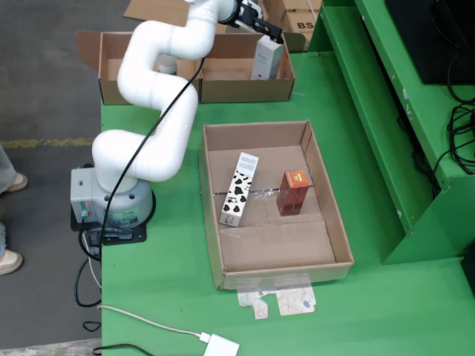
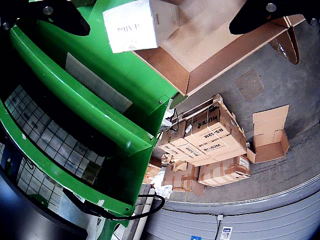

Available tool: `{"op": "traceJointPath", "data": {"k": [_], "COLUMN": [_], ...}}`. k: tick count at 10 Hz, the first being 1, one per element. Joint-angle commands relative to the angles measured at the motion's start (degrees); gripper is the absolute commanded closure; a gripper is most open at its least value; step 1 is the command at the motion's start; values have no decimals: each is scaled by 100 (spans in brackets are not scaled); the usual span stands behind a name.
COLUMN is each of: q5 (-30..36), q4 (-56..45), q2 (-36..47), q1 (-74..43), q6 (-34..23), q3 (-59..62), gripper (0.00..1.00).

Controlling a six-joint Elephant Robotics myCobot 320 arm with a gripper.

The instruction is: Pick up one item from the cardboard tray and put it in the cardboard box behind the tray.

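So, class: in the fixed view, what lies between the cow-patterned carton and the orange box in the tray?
Only bare tray floor separates the cow-patterned carton from the orange box, shown in the fixed view.

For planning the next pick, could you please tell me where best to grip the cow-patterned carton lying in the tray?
Grip the cow-patterned carton across its narrow width, mid-length, coming straight down from above: it lies flat and slightly angled in the tray, with both long sides clear of the orange box.

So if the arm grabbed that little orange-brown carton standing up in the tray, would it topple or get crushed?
The orange-brown carton stands upright on a small base, taller than wide, so a sideways nudge would probably tip it. It looks like thin cardboard, likely light and somewhat crushable if squeezed hard. Its flat sides should suit a grip, and it stands apart from the cow-patterned carton in the tray.
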Motion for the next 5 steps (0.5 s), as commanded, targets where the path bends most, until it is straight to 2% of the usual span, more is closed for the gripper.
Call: {"op": "traceJointPath", "data": {"k": [1,5], "q5": [-58,-58], "q4": [67,68], "q2": [178,141], "q1": [-28,-21], "q6": [32,-54], "q3": [166,166], "gripper": [0,0]}}
